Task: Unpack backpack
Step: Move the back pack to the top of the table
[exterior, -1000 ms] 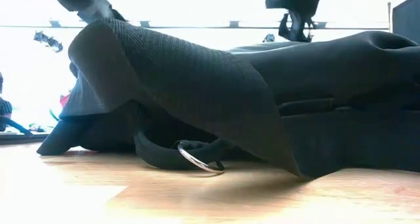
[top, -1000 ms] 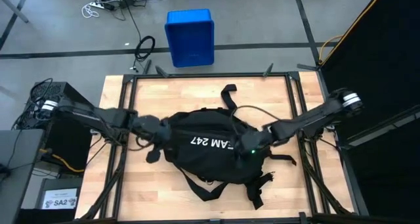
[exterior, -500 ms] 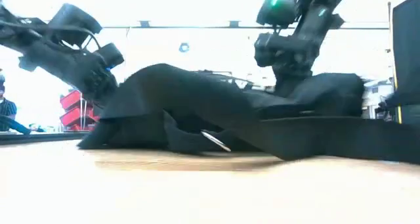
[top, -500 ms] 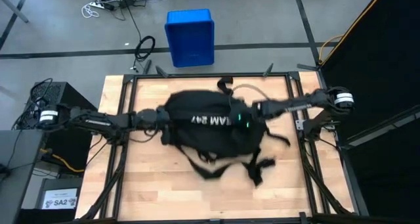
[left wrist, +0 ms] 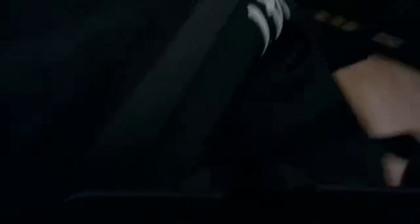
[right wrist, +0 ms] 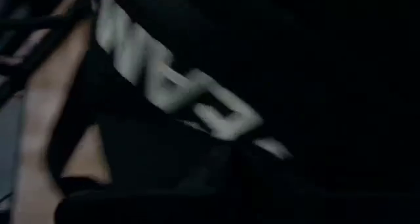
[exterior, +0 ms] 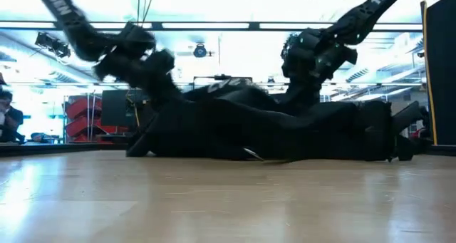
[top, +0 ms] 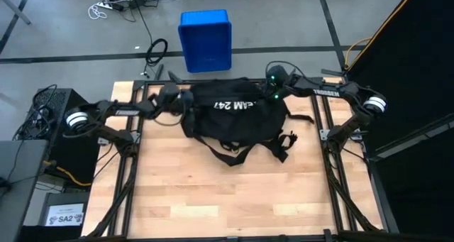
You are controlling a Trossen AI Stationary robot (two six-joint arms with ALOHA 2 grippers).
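Note:
The black backpack (top: 237, 118) lies along the table's far edge, white lettering (top: 235, 105) up, its body on the wood. Its straps (top: 234, 153) trail toward the near side. My left gripper (top: 186, 107) is shut at the pack's left end. My right gripper (top: 273, 99) is shut at its right far corner. The low view shows both arms reaching down into the dark fabric (exterior: 249, 125). Both wrist views are dark and show fabric, lettering and a little of the wood. My left gripper holds the backpack's fabric at its left end (top: 191, 108), coming level from the table's left. The dark fabric hides the fingers and the kind of hold. The pack's underside rests on the table. My right gripper holds the backpack at its right far corner (top: 268, 100), slanting down from the table's right. Gripper and black fabric hide the place of contact. That side of the pack stands a little raised (exterior: 299, 93).
A blue crate (top: 206, 40) stands on the floor beyond the far edge, with cables (top: 156, 54) beside it. The near half of the wooden table (top: 227, 196) is bare. Black frame rails (top: 135, 164) run along both sides. A person (exterior: 8, 115) shows at the left.
Both grippers have swung from the table's middle to its far edge and stayed shut on the backpack. The backpack has been dragged with them to the far edge, and its straps trail behind toward the near side.

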